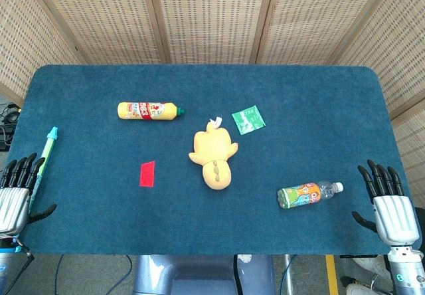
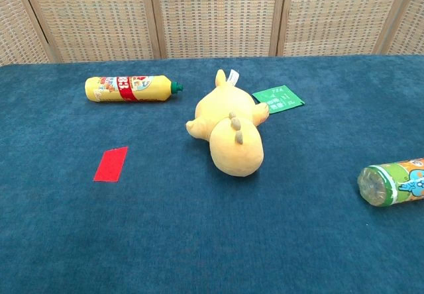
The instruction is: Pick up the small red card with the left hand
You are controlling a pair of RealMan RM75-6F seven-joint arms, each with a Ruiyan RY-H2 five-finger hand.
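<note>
Black-fingered left hand (image 1: 16, 195) at the table's (image 1: 93, 82) near-left edge, fingers spread, holding nothing, right hand (image 1: 386, 202) likewise at near-right, small red card (image 1: 147, 173) flat on blue cloth, well apart from both, drink bottle (image 2: 394, 181) cut off in chest view.

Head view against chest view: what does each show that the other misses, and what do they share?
Only the head view shows both hands, the left hand and the right hand, open at the near table corners and holding nothing, plus the bubble wand beside the left hand and the whole water bottle.

Only the chest view gives a low, close look; it adds no objects and cuts the water bottle off at its right edge.

Both show the red card lying flat and untouched, the yellow bottle, the plush toy, the green packet and the blue table.
</note>
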